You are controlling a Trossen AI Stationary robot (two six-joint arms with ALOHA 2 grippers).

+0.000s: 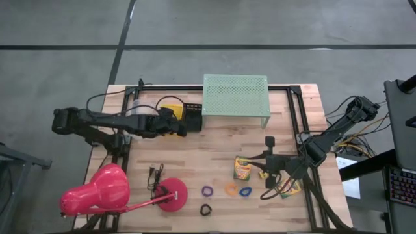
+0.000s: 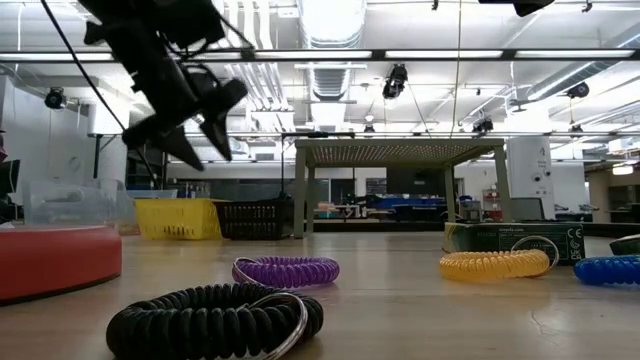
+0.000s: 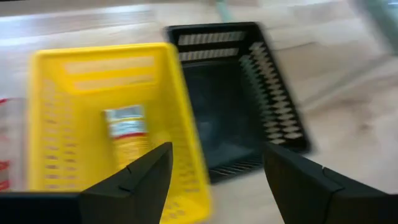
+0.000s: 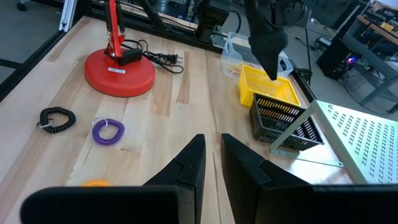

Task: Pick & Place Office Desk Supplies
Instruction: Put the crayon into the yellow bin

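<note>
Black and coiled, one ring loop lies closest to the low camera, with the purple loop, the orange loop and the blue loop strung out behind it along the near side of the desk. Largest of the loose supplies is the crayon box, standing just beside the right tool, whose fingers are nearly closed and hold nothing I can see; a second box shows partly under that arm. Left tool hangs released, jaws wide, over the yellow basket at the far side, well apart from the loops. So the right arm is much the nearer, and the loops lie toward the lamp base from it, in a rough row running across the desk. Only the left wrist view shows a small tube already lying in the yellow basket, lengthwise along it, beside the black basket.
</note>
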